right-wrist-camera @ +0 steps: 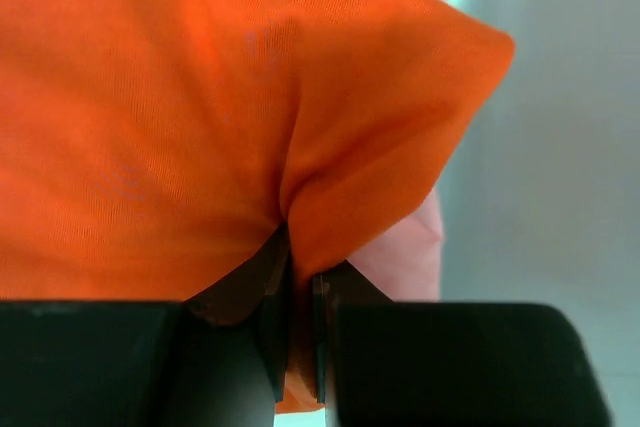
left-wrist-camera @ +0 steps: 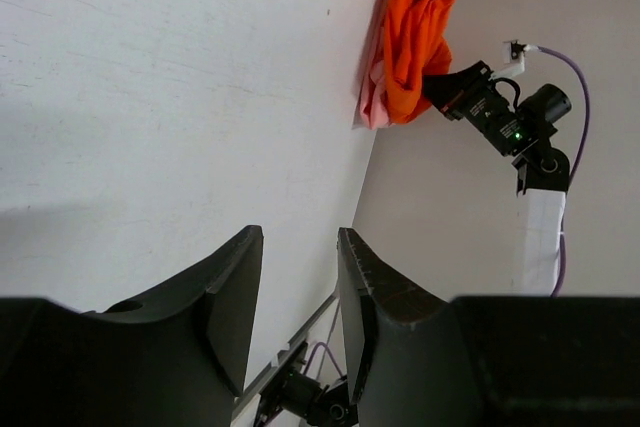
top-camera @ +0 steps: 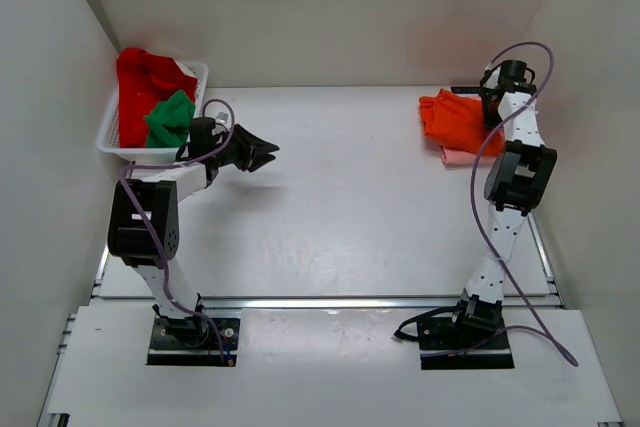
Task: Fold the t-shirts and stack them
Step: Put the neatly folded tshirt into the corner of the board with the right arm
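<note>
Top view: orange shirt (top-camera: pixel 455 119) is seen bunched on the pink shirt (top-camera: pixel 460 156) at the far right of the bench (top-camera: pixel 350 207), pinched by the right fingers (top-camera: pixel 488 107). Red shirt (top-camera: pixel 140 77) and green shirt (top-camera: pixel 170 119) are heaped in the basket (top-camera: pixel 112 142). The left fingers (top-camera: pixel 262 150) hang beside it.

Left wrist view: fingers are parted about halfway, nothing held.

Right wrist view: a limp orange fold is clamped between nearly closed fingers.

Step is judged as stacking the orange. Next, the fold likely needs laying flat and square before release.
</note>
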Controlling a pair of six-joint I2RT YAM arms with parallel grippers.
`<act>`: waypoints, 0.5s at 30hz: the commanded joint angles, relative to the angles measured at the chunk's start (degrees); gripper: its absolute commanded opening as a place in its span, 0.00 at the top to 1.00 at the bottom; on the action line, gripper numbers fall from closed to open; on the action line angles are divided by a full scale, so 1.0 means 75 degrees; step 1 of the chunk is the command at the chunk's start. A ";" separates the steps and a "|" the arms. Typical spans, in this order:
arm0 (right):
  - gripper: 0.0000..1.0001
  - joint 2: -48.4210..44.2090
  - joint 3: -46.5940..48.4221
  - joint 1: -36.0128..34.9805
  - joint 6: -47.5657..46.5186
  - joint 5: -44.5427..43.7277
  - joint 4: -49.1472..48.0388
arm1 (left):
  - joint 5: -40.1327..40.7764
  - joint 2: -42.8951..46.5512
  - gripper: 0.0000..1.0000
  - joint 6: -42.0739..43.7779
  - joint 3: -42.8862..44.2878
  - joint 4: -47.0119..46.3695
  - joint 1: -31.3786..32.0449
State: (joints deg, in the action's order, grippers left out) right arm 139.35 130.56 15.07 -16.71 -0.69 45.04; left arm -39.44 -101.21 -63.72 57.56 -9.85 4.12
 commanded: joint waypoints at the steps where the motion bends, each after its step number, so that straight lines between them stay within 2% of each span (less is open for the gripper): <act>1: 1.00 -0.0064 -0.0006 -0.0193 -0.0572 -0.2236 -0.0999 | -0.0097 -0.0040 0.53 0.0258 -0.0046 0.0024 0.0130; 3: 0.99 -0.0087 -0.0099 -0.0182 -0.0445 -0.2404 -0.1188 | -0.0085 -0.0146 0.53 0.0246 -0.0104 0.0035 0.0212; 6: 0.87 -0.0519 -0.0333 -0.0216 -0.0351 -0.1785 -0.1503 | -0.0108 -0.0205 0.53 0.0223 -0.0081 0.0012 0.0259; 7: 0.79 -0.0765 -0.0485 -0.0240 -0.0385 -0.1551 -0.1528 | -0.0074 -0.0193 0.53 0.0235 -0.0127 0.0000 0.0329; 8: 0.78 -0.0860 -0.0753 -0.0309 -0.0397 -0.1375 -0.1691 | -0.0073 -0.0216 0.52 0.0235 -0.0116 0.0058 0.0341; 13: 0.70 -0.1493 -0.1307 -0.0404 -0.0059 0.0638 -0.2020 | -0.0015 -0.0135 0.52 0.0235 -0.0315 0.0000 0.0470; 15: 0.41 -0.1424 -0.1121 -0.0380 0.0106 0.0736 -0.1939 | -0.0061 -0.0111 0.52 0.0235 -0.0338 0.0012 0.0458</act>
State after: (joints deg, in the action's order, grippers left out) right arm 133.25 120.86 12.69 -17.65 -1.67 34.89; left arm -39.44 -103.61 -62.94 55.96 -9.45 7.25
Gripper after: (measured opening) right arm 0.533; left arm 0.482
